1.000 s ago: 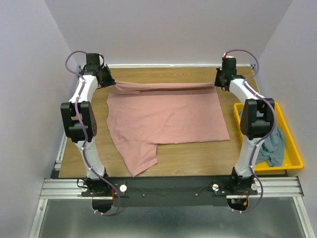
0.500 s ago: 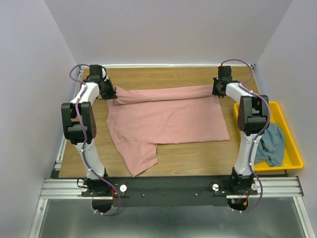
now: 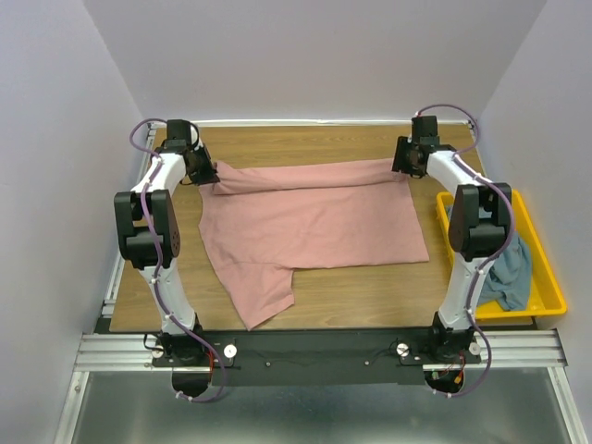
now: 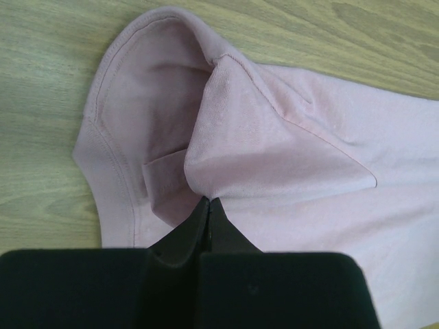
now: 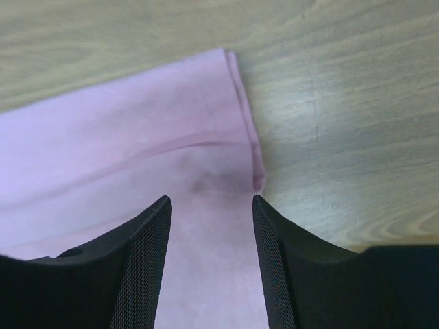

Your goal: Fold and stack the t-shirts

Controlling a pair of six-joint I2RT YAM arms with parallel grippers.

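The dusty-pink t-shirt [image 3: 314, 222] lies spread on the wooden table [image 3: 370, 289], its far edge folded over into a long roll. My left gripper [image 3: 205, 173] is at the far left end of that fold. In the left wrist view it [image 4: 208, 201] is shut on a pinch of the pink cloth [image 4: 295, 157] beside a sleeve opening. My right gripper [image 3: 400, 165] is at the far right end. There its jaws [image 5: 211, 200] stand open just above the pink shirt's hemmed corner [image 5: 137, 151], holding nothing. The blue-grey t-shirt [image 3: 511, 268] lies crumpled in the bin.
A yellow plastic bin [image 3: 553, 289] stands at the table's right edge, beside the right arm. One sleeve of the pink shirt [image 3: 264, 301] hangs toward the near edge. Walls close in the back and both sides.
Both grippers lowered the shirt's far edge onto the cloth as a fold. The right gripper then opened and let go of its corner. The left gripper still grips its end.
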